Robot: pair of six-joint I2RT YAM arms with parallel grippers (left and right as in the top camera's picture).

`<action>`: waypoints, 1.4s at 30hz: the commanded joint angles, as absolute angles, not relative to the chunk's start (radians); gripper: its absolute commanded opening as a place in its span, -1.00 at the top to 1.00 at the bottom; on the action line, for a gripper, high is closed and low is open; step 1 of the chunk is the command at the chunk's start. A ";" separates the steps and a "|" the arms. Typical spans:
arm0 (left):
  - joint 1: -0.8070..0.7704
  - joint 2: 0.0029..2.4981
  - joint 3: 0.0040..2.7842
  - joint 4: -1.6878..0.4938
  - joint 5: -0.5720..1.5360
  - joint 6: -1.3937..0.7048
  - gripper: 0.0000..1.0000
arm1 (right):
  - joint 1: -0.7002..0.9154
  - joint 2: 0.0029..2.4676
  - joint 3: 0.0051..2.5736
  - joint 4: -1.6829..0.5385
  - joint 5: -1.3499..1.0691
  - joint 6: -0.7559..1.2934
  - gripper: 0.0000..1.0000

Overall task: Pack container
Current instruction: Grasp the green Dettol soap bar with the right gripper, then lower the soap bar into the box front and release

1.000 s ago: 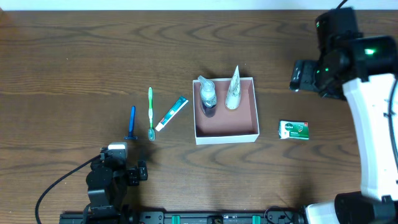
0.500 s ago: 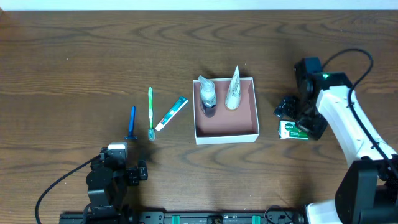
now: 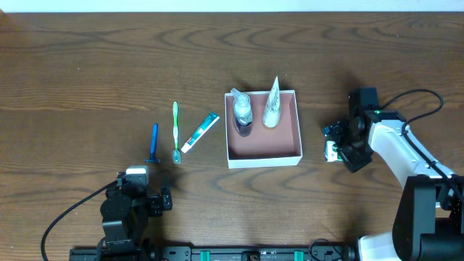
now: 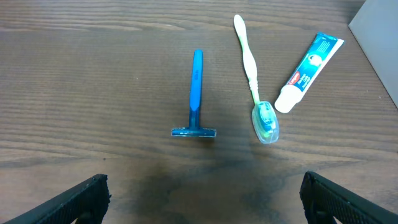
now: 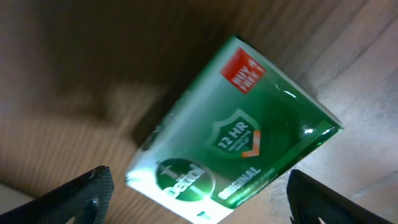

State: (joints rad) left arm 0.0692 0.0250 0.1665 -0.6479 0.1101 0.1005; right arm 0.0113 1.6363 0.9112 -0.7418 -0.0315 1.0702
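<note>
The right gripper [image 3: 338, 143] hangs low over the green soap packet [image 5: 236, 149] with its two fingers spread wide, one on each side and not squeezing, so it looks ready to grab it. The soap packet is a flat, shiny box lying on the brown wooden table [image 3: 87, 72], just beside the container [image 3: 264, 161]. The container sits in the middle of the table, a square low box with thin white walls and a dull pink floor. A small see-through bottle [image 3: 241, 116] and a white pointy tube [image 3: 272, 105] are at its far side, so the near part is bare for more things. The left gripper [image 4: 208, 202] is open and holds nothing, looking at a blue razor [image 4: 196, 93], a green toothbrush [image 4: 252, 74] and a toothpaste [image 4: 308, 71], all long, thin and lying apart, so each should be easy to pick
</note>
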 commanded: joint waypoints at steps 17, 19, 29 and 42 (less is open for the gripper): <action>0.071 0.023 0.157 -0.649 0.123 0.085 -0.96 | -0.059 1.636 0.843 -0.717 -0.024 0.955 -0.02; 0.071 0.023 0.157 -0.649 0.123 0.085 -0.96 | -0.058 1.636 0.847 -0.718 -0.024 0.897 0.14; 0.071 0.023 0.157 -0.649 0.123 0.085 -0.96 | -0.036 1.592 1.038 -0.941 -0.012 0.679 0.48; 0.071 0.023 0.157 -0.649 0.123 0.085 -0.96 | 0.337 1.472 1.231 -1.002 -0.004 0.633 0.34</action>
